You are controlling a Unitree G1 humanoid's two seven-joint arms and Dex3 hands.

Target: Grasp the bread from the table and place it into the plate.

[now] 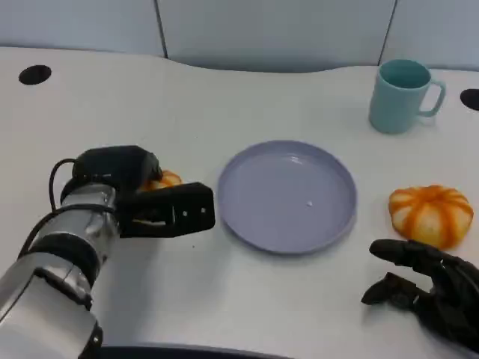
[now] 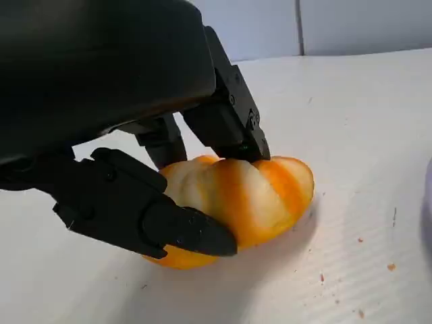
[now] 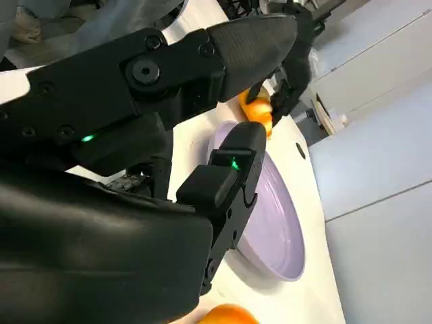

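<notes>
A small orange-and-white striped bread (image 2: 250,196) lies on the white table, left of the lavender plate (image 1: 287,196). My left hand (image 1: 153,206) grips it, one finger (image 2: 169,226) pressed against its near side and others (image 2: 226,125) on its far side; it still touches the table. In the head view only a sliver of this bread (image 1: 168,179) shows behind the hand. The right wrist view shows the same bread (image 3: 258,111) under my left hand (image 3: 297,61), beyond the plate (image 3: 277,229). My right hand (image 1: 426,288) rests at the front right, fingers apart, holding nothing.
A second, round orange-striped bread (image 1: 430,215) sits right of the plate, just beyond my right hand. A teal mug (image 1: 404,96) stands at the back right. Crumbs (image 2: 390,267) dot the table near the small bread. Dark cable holes (image 1: 34,74) mark the back corners.
</notes>
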